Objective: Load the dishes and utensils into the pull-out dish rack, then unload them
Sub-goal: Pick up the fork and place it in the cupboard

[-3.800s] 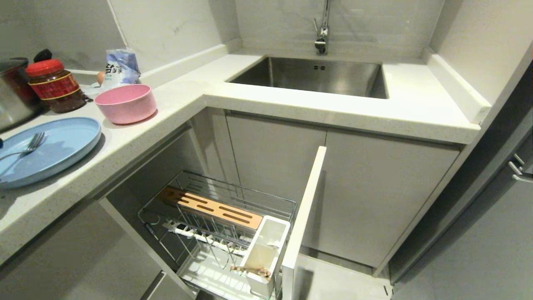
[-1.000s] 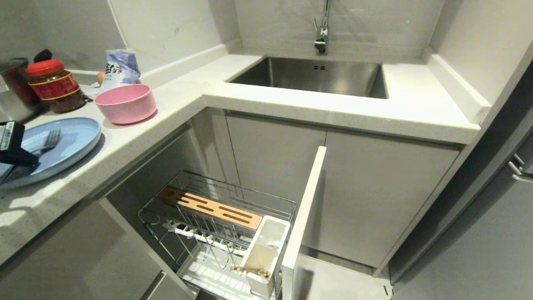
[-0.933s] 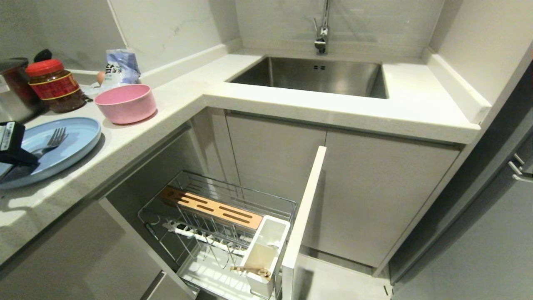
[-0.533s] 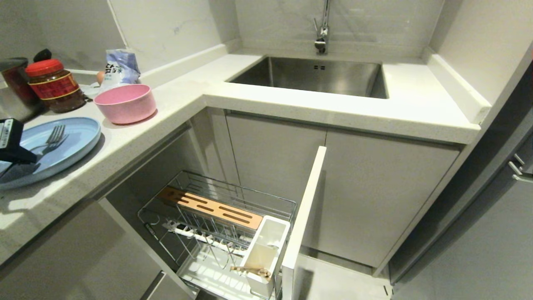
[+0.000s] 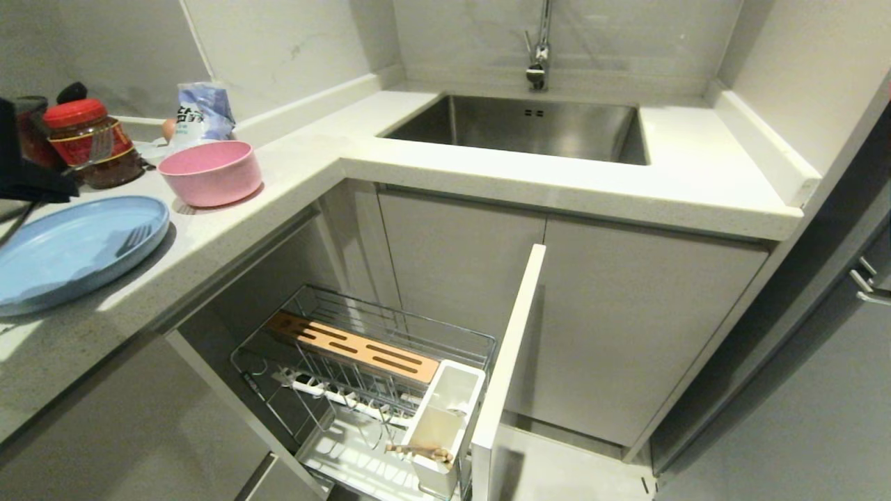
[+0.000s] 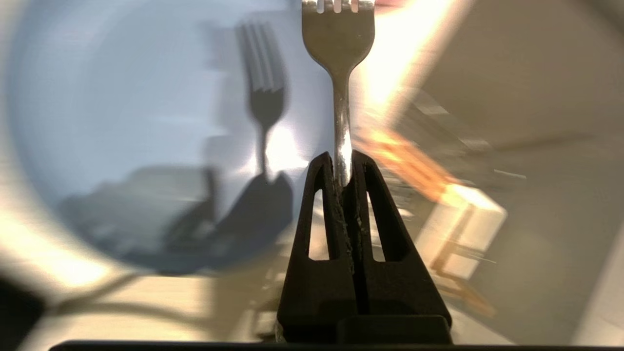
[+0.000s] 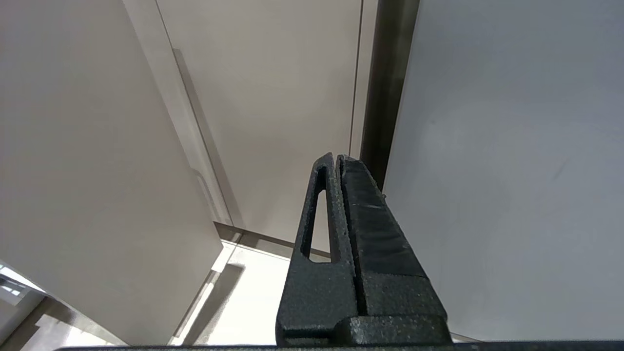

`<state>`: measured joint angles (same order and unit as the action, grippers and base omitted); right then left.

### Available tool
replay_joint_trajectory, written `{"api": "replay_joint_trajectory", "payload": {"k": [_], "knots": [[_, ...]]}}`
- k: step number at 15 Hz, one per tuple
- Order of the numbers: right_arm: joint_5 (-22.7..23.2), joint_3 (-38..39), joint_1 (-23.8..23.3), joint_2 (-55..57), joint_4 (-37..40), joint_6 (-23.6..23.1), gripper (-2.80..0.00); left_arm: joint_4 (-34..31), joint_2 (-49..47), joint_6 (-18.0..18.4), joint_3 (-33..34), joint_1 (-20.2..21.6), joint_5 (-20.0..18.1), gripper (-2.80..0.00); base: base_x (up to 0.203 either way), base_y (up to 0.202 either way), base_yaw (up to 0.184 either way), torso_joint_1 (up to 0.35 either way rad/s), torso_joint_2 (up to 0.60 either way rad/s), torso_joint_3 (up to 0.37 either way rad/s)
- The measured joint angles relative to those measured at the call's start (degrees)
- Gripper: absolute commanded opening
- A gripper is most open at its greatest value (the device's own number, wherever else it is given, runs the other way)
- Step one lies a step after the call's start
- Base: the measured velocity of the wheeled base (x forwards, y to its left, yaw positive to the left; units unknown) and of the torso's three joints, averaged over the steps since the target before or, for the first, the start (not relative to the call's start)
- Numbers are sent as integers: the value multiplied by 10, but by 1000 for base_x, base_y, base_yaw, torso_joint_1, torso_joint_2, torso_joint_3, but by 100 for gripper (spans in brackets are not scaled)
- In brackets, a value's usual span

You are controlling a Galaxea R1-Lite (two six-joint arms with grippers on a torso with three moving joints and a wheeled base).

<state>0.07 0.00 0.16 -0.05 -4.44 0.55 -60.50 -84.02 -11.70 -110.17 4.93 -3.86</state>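
My left gripper [image 5: 66,186] hangs at the far left, above the counter, shut on the handle of the silver fork [image 5: 102,147]. In the left wrist view the fork [image 6: 339,48] sticks straight out from the closed left gripper [image 6: 343,158], tines away, over the light-blue plate [image 6: 122,97]. The plate [image 5: 76,250] lies bare on the counter, with the pink bowl [image 5: 209,172] behind it. Below, the pull-out dish rack [image 5: 362,348] stands open. Wooden chopsticks [image 5: 421,451] sit in its white cup [image 5: 445,410]. My right gripper [image 7: 337,158] is parked, shut and empty, beside cabinet fronts.
A red-lidded jar [image 5: 90,139] and a blue-white bag [image 5: 202,111] stand behind the bowl. The steel sink [image 5: 529,129] with its tap [image 5: 537,62] is at the back. The rack's light-grey front panel [image 5: 508,362] juts out below the counter edge.
The left gripper came in from the left, shut on the fork lying on the plate, and has lifted it up and back. The plate is now bare.
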Motion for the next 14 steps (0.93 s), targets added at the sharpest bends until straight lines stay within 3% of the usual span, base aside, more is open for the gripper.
{"api": "replay_joint_trajectory", "payload": {"k": [5,7,9,14], "knots": [[0,0,0,0,0,0,-280,-26,12,-159,6,-270,15,-280,0,0,0,0,0,0],[0,0,0,0,0,0,-280,-35,-4,-218,19,-355,16,-280,0,0,0,0,0,0],[0,0,0,0,0,0,-280,-54,-42,-266,28,-406,16,-280,0,0,0,0,0,0],[0,0,0,0,0,0,-280,-104,-161,-281,31,-433,6,-280,0,0,0,0,0,0]]}}
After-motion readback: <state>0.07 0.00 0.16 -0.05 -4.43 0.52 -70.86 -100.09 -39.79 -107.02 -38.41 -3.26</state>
